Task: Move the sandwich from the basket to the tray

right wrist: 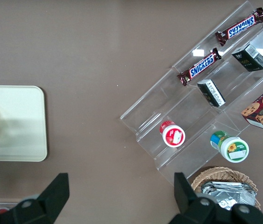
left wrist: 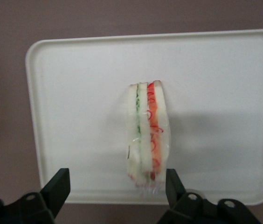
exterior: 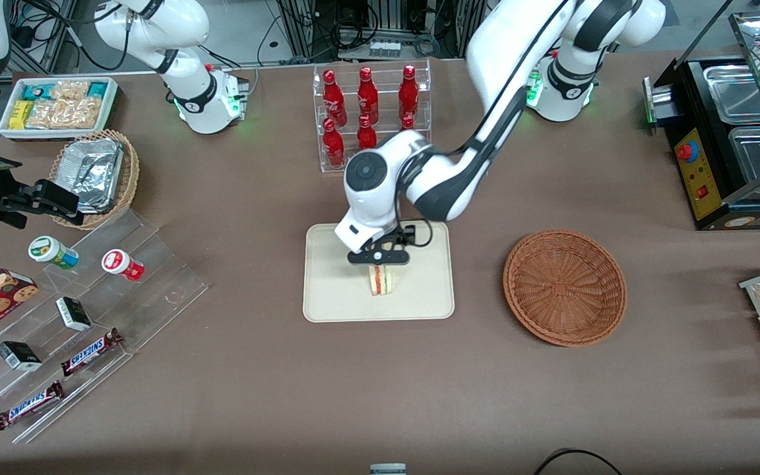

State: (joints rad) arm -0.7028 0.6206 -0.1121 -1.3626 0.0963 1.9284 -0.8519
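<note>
So the sandwich [exterior: 382, 280] is standing on its edge on the tray [exterior: 327, 297], about in the middle of it, a bit toward the rim farthest from the front camera. From the wrist camera you can see the layers clearly: green filling on one side, red-orange on the other, white bread between, and what looks like clear wrap around it.

The end effector [exterior: 380, 258] sits right over the sandwich, well above the tray. Its fingers [left wrist: 58, 189] are spread wide; one is well clear of the bread, the other is on the red-filling side, and I can't tell if it actually touches. Either way it isn't pinching anything.

The basket [exterior: 565, 286] is on the bench at roughly 3 o'clock from the tray in the front view, toward the working arm's end, well apart from it, with nothing in it.

Other stuff around: a clear rack of red bottles [exterior: 367, 109] at 12 o'clock from the tray, farther from the front camera, and a clear stepped display with Snickers bars [exterior: 90, 351] toward the parked arm's end.
</note>
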